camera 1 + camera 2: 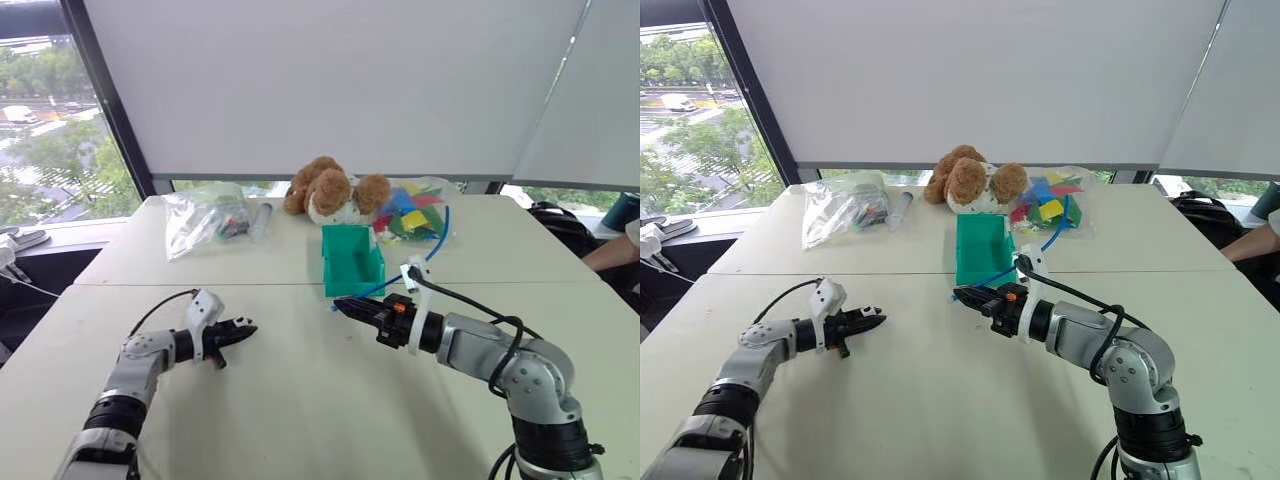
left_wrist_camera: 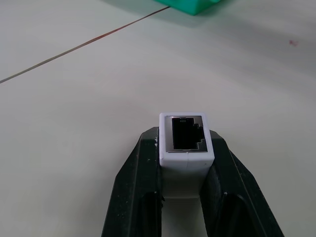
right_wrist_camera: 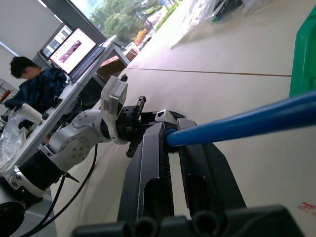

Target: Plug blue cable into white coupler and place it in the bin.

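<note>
Spanning the scene, the pale table [image 1: 300,400] carries everything, with a seam running across it under the front part of the bin [image 1: 352,260]. That teal bin stands open-topped near the middle, and behind it sits a brown teddy bear [image 1: 332,190], flanked by 2 clear bags: 1 of small parts [image 1: 205,218] on the left, 1 of coloured pieces [image 1: 415,210] on the right. The right gripper [image 1: 345,306] hangs just in front of the bin, its fingers pinched tight on the blue cable [image 3: 256,121], which trails back over the bin's right side. Well apart to the left, the left gripper [image 1: 243,329] clamps the white coupler [image 2: 186,143] between its fingertips, socket facing outward.
</note>
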### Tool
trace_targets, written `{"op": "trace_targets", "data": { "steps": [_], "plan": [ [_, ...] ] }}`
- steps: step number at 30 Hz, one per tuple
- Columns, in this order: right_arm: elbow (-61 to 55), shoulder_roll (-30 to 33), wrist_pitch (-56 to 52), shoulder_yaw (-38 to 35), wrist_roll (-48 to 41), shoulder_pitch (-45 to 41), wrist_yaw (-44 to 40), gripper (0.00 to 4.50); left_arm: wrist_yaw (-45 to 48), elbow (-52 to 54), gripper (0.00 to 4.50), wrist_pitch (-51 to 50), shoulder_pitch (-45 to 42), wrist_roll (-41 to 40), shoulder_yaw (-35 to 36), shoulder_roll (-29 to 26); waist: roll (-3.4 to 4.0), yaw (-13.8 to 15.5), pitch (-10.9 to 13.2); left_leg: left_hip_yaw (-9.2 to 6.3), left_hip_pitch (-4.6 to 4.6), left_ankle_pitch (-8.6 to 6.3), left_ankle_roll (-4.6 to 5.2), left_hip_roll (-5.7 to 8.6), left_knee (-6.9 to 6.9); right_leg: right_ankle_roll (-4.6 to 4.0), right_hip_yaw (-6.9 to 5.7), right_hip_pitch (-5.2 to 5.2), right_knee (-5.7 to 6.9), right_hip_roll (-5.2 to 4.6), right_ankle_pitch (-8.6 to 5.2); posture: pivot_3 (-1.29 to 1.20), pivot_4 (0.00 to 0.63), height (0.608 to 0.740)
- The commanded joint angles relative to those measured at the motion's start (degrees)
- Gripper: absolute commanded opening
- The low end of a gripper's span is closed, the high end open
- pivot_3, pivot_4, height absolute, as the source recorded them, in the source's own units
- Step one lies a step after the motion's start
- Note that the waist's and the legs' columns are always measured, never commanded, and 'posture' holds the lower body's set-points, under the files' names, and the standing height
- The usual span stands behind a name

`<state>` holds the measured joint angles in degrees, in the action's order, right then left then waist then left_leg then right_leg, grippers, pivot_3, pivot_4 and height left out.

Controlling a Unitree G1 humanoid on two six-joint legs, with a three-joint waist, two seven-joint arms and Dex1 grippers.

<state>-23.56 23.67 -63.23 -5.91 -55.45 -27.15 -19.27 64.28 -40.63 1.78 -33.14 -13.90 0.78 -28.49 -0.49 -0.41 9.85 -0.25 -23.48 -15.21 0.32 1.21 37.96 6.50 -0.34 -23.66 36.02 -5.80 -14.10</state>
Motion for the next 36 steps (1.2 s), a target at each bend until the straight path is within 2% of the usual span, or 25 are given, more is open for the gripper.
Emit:
{"op": "trace_targets", "data": {
  "steps": [1, 5, 10, 15, 20, 24, 36],
  "plan": [
    [-3.4, 5.8, 1.1, 2.6, 2.5, -2.2, -5.1, 0.00, 4.8, 0.7, 0.41, 1.5, -3.4, 0.9, -3.2, 2.8, -0.03, 0.2, 0.0, 0.00, -0.02, 0.00, 0.00, 0.02, 0.01, 0.00, -0.02, 0.01, -0.03, -0.02, 0.00, 0.00, 0.150, 0.740],
    [-3.5, 16.4, 6.0, 9.9, 10.2, -4.9, -15.9, 0.00, 10.8, 1.2, 0.41, 1.7, -7.3, 2.1, -7.8, 7.4, -0.04, 0.1, 0.0, 0.05, -0.09, -0.02, 0.03, 0.06, 0.02, 0.00, -0.09, -0.02, -0.11, 0.03, 0.00, 0.00, 0.150, 0.740],
    [0.5, 24.5, 19.6, 19.9, 24.9, -7.5, -26.9, 0.00, 15.9, -3.3, 0.41, 6.3, -11.6, 5.9, -13.6, 12.5, -0.08, -0.3, 0.0, 0.07, -0.10, -0.03, 0.06, 0.02, 0.03, 0.02, -0.11, -0.01, -0.15, 0.27, 0.00, 0.00, 0.150, 0.740],
    [4.2, 24.3, 24.9, 22.4, 30.5, -8.4, -31.9, 0.00, 14.8, -13.1, 0.41, 13.3, -15.3, 11.0, -16.6, 16.6, -0.13, -0.2, 0.1, 0.09, -0.09, -0.03, 0.06, -0.01, 0.04, 0.03, -0.11, -0.02, -0.12, 0.35, 0.00, 0.00, 0.150, 0.740],
    [6.6, 22.8, 26.9, 24.3, 34.5, -9.1, -34.6, 0.00, 13.7, -18.4, 0.41, 17.0, -17.1, 14.2, -17.2, 18.4, -0.14, 0.2, 0.1, 0.05, -0.09, -0.03, 0.06, 0.00, 0.14, 0.03, -0.12, 0.03, -0.12, 0.32, 0.00, 0.00, 0.150, 0.740],
    [8.1, 21.0, 27.5, 25.8, 37.0, -9.8, -36.5, 0.00, 13.0, -20.1, 0.41, 18.4, -17.8, 15.4, -17.2, 18.9, -0.14, 1.1, 0.1, 0.03, -0.07, -0.03, 0.06, 0.01, 0.21, 0.03, -0.12, 0.08, -0.12, 0.30, 0.00, 0.00, 0.150, 0.740],
    [11.5, 17.5, 30.2, 28.5, 43.6, -10.3, -39.3, 0.00, 12.1, -20.9, 0.41, 19.3, -17.3, 16.4, -16.9, 19.6, -0.15, 1.2, 0.0, -0.02, 0.00, -0.02, 0.06, 0.04, 0.25, 0.03, -0.16, 0.19, -0.10, 0.27, 0.00, 0.00, 0.150, 0.740]
  ]
}}
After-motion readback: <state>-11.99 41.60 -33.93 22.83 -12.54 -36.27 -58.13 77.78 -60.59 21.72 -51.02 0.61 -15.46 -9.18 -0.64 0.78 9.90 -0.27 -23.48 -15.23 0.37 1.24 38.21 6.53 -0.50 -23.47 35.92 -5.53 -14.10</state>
